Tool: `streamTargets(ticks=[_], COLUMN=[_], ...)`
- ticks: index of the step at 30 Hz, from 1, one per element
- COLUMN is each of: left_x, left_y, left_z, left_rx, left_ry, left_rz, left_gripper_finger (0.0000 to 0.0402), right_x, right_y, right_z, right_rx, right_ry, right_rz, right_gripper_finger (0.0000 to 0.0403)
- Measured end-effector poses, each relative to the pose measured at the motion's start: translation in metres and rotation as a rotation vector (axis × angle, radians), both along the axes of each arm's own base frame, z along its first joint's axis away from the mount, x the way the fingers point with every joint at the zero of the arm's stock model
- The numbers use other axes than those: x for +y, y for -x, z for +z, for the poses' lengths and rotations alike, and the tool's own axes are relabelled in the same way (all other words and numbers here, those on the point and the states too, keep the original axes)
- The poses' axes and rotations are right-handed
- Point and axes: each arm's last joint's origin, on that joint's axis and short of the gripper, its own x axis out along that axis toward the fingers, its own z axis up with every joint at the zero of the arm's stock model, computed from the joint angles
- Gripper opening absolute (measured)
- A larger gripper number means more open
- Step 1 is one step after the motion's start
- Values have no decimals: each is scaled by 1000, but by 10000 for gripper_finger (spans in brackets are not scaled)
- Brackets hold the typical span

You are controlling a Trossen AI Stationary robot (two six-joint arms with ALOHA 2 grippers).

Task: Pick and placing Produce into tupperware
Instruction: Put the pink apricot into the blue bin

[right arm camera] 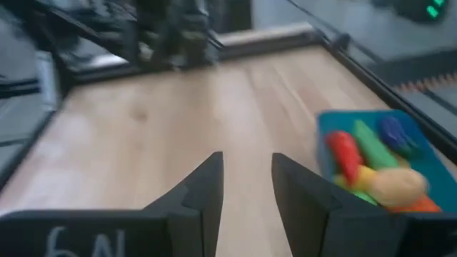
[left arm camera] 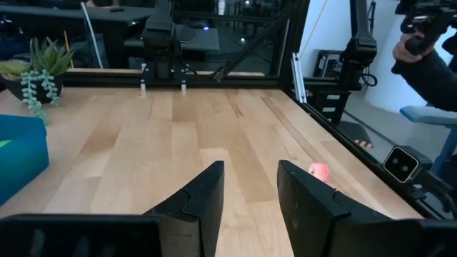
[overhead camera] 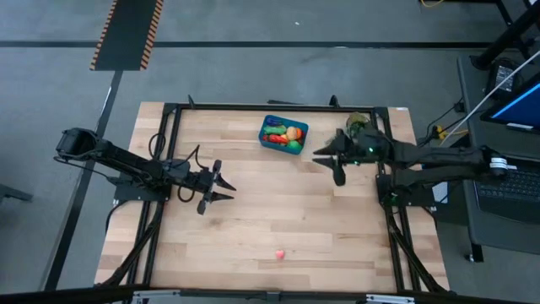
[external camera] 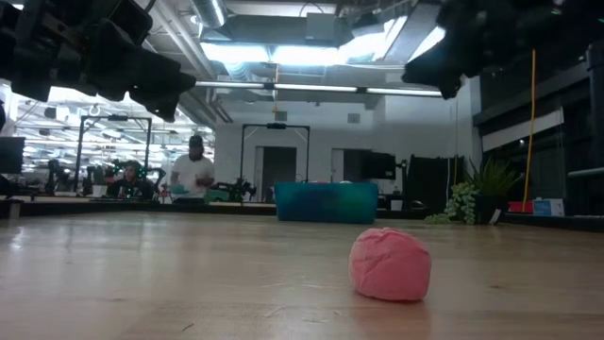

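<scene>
While both of your claws, left gripper (overhead camera: pixel 226 187) and right gripper (overhead camera: pixel 327 162), hang open and empty, one small pink toy piece (overhead camera: pixel 279 252) lies far from the full teal-blue plastic tub (overhead camera: pixel 283 133).

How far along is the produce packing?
Mostly done: the tub at the table's far edge already holds a heap of produce. Nothing is in hand: the left hand and the right hand are both open and empty above the table. Left to do: one pink piece lies alone near the front edge, closer to the left hand.
</scene>
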Motion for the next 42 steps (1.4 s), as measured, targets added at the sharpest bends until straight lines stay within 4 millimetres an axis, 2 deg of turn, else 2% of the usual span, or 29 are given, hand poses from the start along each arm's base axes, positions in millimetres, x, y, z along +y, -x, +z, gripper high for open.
streamTargets(ticks=[3, 8, 13, 19, 25, 31, 34, 38, 42], left_x=[0, 0, 0, 0, 1, 1, 1, 1, 1], left_y=[0, 0, 0, 0, 0, 0, 0, 0, 0], left_z=[0, 1, 0, 0, 0, 0, 0, 0, 0], left_rx=[0, -7, -6, -7, -3, -1, -1, 0, 1], left_ry=[0, 1, -2, -10, -14, -8, -7, -7, -6], left_rz=[0, 1, 1, 1, 26, 27, 27, 27, 27], left_gripper_finger=[124, 124, 124, 124, 124, 124, 124, 124, 124], right_x=[9, 16, 16, 15, 18, 38, 46, 58, 74], right_y=[9, 21, 23, 24, 20, 11, 4, -5, -17], right_z=[-8, -25, -41, -54, -44, -22, -10, -4, 1], right_rx=[-79, -93, -49, 3, -32, -62, -78, -64, -24], right_ry=[11, 22, 3, -107, -164, -183, -156, -106, -45], right_rz=[59, 103, 94, 59, 67, 181, 168, 212, 262], right_gripper_finger=[122, 122, 122, 122, 122, 139, 151, 157, 146])
